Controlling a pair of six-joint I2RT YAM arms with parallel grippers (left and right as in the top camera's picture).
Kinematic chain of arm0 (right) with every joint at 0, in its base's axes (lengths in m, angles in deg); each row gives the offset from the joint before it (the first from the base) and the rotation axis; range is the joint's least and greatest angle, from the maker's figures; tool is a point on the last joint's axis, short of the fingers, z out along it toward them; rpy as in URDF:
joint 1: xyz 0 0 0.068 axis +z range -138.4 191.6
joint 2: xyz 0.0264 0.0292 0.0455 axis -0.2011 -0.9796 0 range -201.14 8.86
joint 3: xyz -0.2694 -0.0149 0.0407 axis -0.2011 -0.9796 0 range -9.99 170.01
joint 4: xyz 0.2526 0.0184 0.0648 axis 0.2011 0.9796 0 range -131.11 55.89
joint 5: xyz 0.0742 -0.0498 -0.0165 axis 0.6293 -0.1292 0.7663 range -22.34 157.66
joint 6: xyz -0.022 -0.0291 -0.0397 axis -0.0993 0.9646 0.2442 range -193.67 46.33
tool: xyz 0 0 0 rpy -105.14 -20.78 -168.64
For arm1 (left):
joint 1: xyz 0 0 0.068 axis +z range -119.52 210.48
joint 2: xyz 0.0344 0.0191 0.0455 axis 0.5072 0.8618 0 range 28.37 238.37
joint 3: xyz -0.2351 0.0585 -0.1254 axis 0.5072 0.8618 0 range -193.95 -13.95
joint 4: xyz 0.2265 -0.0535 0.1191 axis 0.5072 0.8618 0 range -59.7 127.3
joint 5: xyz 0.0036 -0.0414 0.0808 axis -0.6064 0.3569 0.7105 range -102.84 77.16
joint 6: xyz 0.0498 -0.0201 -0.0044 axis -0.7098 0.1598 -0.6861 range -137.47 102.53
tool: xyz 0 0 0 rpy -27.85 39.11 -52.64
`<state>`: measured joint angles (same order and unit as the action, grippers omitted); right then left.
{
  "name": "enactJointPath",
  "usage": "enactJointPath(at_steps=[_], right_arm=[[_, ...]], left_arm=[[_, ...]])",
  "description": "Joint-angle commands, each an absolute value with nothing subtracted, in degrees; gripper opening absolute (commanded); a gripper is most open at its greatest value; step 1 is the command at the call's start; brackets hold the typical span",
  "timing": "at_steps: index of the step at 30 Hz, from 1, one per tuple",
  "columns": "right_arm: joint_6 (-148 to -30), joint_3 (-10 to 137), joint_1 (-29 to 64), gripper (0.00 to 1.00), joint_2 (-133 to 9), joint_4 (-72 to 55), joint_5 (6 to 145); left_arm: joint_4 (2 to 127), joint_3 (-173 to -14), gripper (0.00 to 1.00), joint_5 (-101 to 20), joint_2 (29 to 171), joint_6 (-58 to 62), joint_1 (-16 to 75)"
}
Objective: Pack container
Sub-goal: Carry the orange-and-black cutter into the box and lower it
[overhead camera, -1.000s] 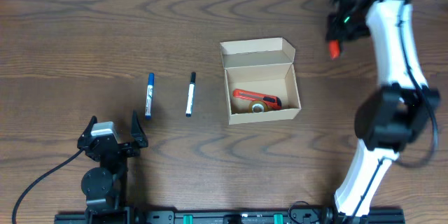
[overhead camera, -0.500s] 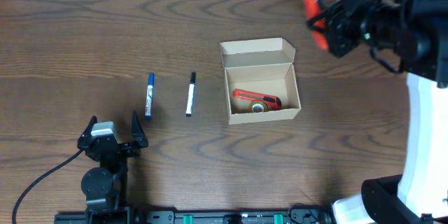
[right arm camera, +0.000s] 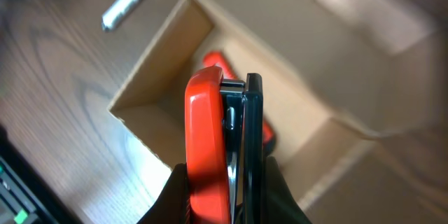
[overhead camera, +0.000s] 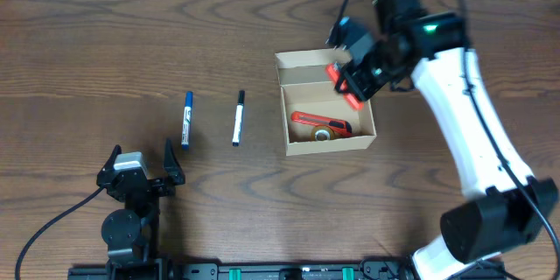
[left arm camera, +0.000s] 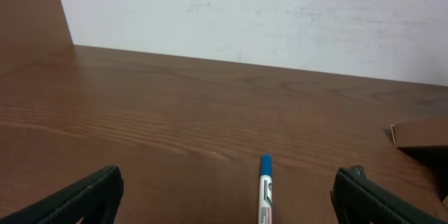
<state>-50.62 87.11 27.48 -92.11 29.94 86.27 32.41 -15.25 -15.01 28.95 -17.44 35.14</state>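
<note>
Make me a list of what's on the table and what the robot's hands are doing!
box: open, on the table
in box: red tool
right gripper: shut on a red and black thing, above the box
left gripper: open, empty, near the table's front edge
blue marker: on the table, left of the box
black marker: between blue marker and box

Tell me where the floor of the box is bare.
Bare: the container floor's back-left, between the back wall and the red cutter lying inside. Crowded: the front strip, where that cutter lies; back-right is under the right gripper's red tool.
</note>
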Motion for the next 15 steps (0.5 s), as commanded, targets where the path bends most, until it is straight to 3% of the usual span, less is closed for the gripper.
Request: enactJointPath(at_steps=[1,15], right_arm=[[-50.5,82.4,29.8,0.02,-94.1,28.0,87.6],[-50.5,78.8,34.9,0.02,-104.1,22.7,85.4]], left_arm=[[34.7,-14.2,0.95,-13.9,28.6,-17.5,34.9],[34.7,-14.2,0.95,-13.9,28.6,-17.5,34.9]])
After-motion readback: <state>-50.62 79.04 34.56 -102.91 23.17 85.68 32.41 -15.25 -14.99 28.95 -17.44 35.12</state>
